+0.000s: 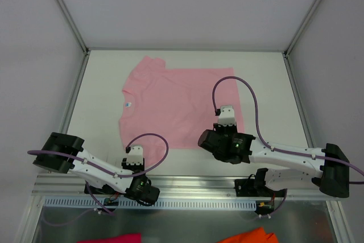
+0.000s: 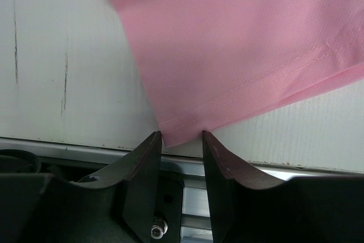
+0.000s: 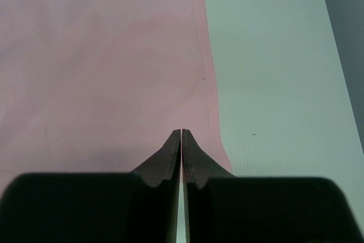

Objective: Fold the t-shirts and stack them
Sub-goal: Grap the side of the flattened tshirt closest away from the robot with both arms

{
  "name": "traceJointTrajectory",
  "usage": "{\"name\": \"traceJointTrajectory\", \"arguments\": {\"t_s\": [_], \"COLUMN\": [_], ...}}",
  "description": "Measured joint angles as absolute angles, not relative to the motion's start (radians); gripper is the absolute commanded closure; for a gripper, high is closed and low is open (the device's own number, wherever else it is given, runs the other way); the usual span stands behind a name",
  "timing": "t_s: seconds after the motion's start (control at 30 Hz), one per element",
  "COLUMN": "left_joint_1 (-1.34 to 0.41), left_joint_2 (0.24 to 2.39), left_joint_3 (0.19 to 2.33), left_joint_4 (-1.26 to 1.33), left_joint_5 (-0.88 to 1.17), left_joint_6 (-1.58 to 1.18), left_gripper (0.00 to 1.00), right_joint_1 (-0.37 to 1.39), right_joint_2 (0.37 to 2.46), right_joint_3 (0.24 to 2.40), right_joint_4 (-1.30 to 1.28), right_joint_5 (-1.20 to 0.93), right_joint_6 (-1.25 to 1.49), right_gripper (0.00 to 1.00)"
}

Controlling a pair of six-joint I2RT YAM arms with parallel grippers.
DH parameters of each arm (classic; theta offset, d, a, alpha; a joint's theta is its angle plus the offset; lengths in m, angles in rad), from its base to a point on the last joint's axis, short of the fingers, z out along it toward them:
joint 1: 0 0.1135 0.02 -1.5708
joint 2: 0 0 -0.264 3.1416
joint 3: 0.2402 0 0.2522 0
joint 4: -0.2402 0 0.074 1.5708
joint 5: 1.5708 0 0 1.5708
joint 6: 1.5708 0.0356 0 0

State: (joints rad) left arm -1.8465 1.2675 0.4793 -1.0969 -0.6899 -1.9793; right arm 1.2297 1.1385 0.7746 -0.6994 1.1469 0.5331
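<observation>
A white table (image 1: 102, 83) fills the middle of the top view, lit evenly with only soft shadows. Pale grey panels close it in: a back wall (image 1: 187, 4), a left wall (image 1: 28, 55) and a right wall (image 1: 335, 55). Two slanting aluminium posts (image 1: 63, 9) run along the joins between the panels. A metal rail (image 1: 187, 183) lines the table's near edge, with a slotted strip (image 1: 187, 202) just below it, then a grey surface (image 1: 187, 226). On that surface, at the bottom edge, lie a magenta scrap (image 1: 111, 238) and an orange scrap (image 1: 250, 236). The left wrist view shows thin dark scratches (image 2: 64, 78) on the tabletop.
</observation>
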Motion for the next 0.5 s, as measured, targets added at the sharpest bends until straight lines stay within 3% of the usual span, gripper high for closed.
{"name": "traceJointTrajectory", "arguments": {"t_s": [0.33, 0.47, 0.5], "left_joint_1": [-1.847, -1.847, -1.847], "left_joint_2": [1.275, 1.308, 1.319], "left_joint_3": [0.48, 0.503, 0.511], "left_joint_4": [-1.098, -1.118, -1.125], "left_joint_5": [-0.691, -0.69, -0.69], "left_joint_6": [-1.98, -1.979, -1.979], "left_gripper": [0.84, 1.0, 1.0], "right_joint_1": [1.228, 1.225, 1.224], "right_joint_2": [1.148, 1.171, 1.178], "right_joint_3": [0.775, 0.775, 0.776], "right_joint_4": [-0.693, -0.692, -0.693], "right_joint_5": [1.147, 1.146, 1.146], "right_joint_6": [0.53, 0.528, 0.527], "right_gripper": [0.94, 0.94, 0.93]}}
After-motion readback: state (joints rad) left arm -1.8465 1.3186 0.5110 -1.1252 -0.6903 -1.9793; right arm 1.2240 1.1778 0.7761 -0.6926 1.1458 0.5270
